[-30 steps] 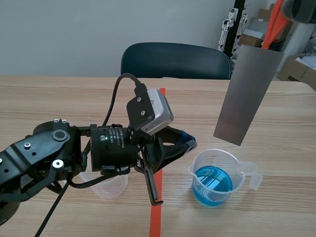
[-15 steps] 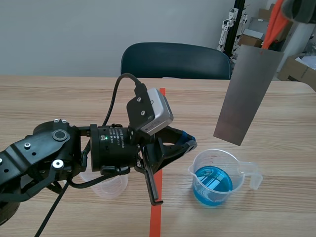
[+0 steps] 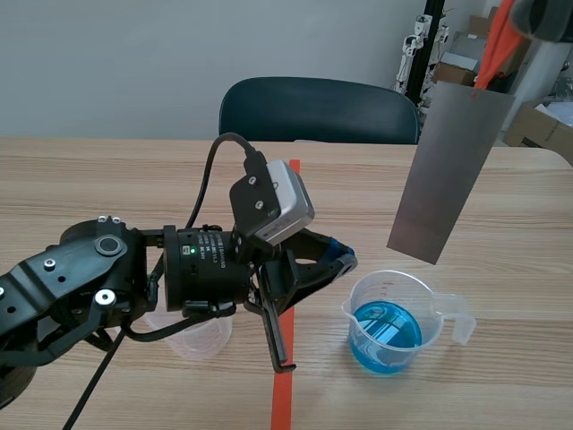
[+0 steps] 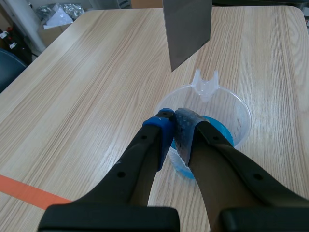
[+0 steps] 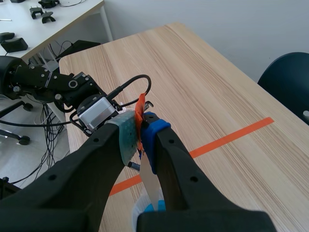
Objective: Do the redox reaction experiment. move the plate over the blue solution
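A grey metal plate (image 3: 452, 166) hangs tilted in the air from an orange clip (image 3: 495, 45). My right gripper (image 5: 141, 128) is shut on that clip, high at the scene's top right. The plate's lower corner is just above the far rim of a clear beaker (image 3: 432, 309) holding blue solution (image 3: 387, 330), without touching it. In the left wrist view the plate (image 4: 187, 29) hangs beyond the beaker (image 4: 241, 113). My left gripper (image 4: 174, 126) is shut on nothing, low beside the beaker's left side (image 3: 337, 260).
An empty clear beaker (image 3: 192, 339) stands under the left arm. An orange tape line (image 3: 285, 394) runs down the table's middle. A dark chair (image 3: 318, 109) stands behind the far edge, with boxes (image 3: 537, 125) at the right.
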